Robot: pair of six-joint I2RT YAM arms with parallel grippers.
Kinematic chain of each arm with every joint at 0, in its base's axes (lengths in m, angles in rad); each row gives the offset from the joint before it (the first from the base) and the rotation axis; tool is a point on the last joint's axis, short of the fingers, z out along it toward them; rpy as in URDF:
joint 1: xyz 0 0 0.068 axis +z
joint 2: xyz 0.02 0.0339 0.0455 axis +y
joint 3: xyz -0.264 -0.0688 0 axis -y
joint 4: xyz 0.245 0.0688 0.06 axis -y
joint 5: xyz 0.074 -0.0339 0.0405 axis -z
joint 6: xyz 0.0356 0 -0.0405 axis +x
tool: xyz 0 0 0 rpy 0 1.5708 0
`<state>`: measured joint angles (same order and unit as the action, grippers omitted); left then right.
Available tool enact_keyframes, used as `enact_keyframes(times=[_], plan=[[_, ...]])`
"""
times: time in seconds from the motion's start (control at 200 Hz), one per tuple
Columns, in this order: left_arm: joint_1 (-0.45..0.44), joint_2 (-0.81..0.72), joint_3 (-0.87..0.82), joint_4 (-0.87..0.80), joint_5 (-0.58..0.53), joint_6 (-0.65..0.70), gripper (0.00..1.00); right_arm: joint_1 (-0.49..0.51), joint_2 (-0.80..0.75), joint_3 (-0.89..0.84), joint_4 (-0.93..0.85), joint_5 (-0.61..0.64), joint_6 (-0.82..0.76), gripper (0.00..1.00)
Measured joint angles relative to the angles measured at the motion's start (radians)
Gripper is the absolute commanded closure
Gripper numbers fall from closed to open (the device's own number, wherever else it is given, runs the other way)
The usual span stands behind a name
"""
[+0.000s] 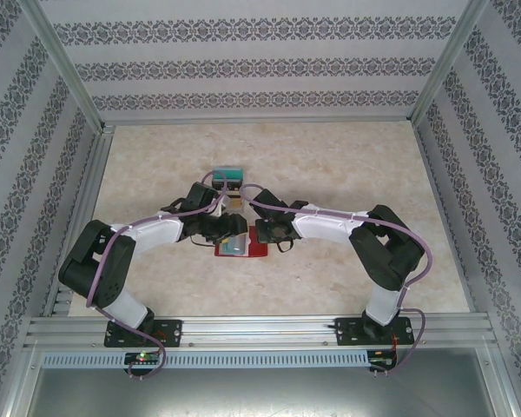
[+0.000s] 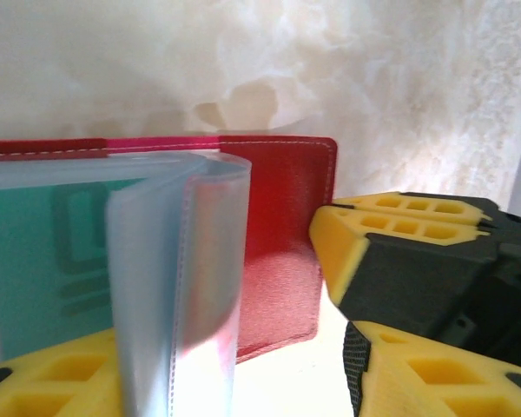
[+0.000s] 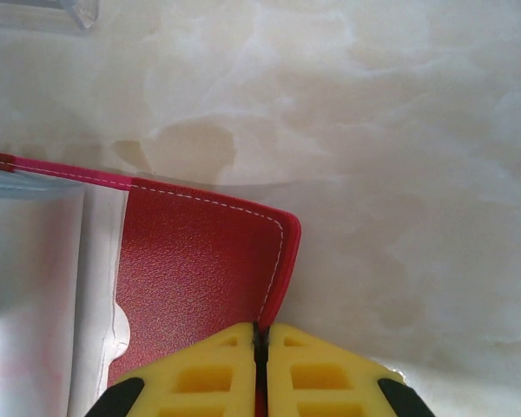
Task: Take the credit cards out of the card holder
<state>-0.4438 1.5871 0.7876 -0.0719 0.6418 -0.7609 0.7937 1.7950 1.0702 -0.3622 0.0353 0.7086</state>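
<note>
Far side of the table (image 1: 356, 174), beyond both arms: a small teal-topped item (image 1: 227, 178) lies on the marbled beige surface, apart from the card holder. What it is cannot be told.
Enclosure: patterned walls (image 1: 243, 61) on three sides, and a metal rail (image 1: 260, 330) along the near edge.
Obstruction, overhead view: both arms converge over the card holder (image 1: 243, 250). Their wrists cover its far part, leaving a red strip showing at the near side.
Obstruction, left wrist view: a fan of clear plastic sleeves (image 2: 178, 278) stands upright in front of the red cover. The right gripper (image 2: 330, 230) blocks the table to the right.
Card holder, location: table centre, lying open between the two grippers.
Card holder, appearance: grained red cover with pale stitching round a rounded corner. A pink strip runs along one edge.
Contents: a teal card (image 2: 43, 261) sits inside a sleeve, its printing blurred.
Left gripper (image 2: 217, 369): released, jaws spread wide with one yellow finger on either side of the sleeves. Whether either pad touches them cannot be told.
Right gripper (image 3: 260, 334): clenched on the red cover's edge near the rounded corner, pads pressed together with the cover between them.
</note>
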Motion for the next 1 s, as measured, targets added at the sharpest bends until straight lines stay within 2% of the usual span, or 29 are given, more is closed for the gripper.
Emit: enact_keyframes(times=[0.11,0.26,0.31,0.56,0.814,0.999], plan=[[-0.002,0.001,0.0,0.029,0.029,-0.011,0.46,-0.001,0.0,0.0,0.001,0.0,0.003,0.95],[-0.019,0.018,0.0,0.077,0.063,-0.027,0.49,-0.018,-0.024,-0.044,0.045,-0.016,0.026,0.85],[-0.029,0.031,0.002,0.088,0.069,-0.032,0.5,-0.026,-0.05,-0.071,0.058,-0.019,0.04,0.8],[-0.087,0.119,0.054,0.103,0.091,-0.036,0.52,-0.06,-0.215,-0.178,0.1,-0.018,0.093,0.74],[-0.105,0.144,0.098,0.103,0.081,-0.037,0.55,-0.061,-0.297,-0.248,0.151,-0.026,0.143,0.73],[-0.104,0.141,0.105,0.099,0.029,-0.037,0.56,-0.058,-0.322,-0.303,0.207,-0.066,0.187,0.85]])
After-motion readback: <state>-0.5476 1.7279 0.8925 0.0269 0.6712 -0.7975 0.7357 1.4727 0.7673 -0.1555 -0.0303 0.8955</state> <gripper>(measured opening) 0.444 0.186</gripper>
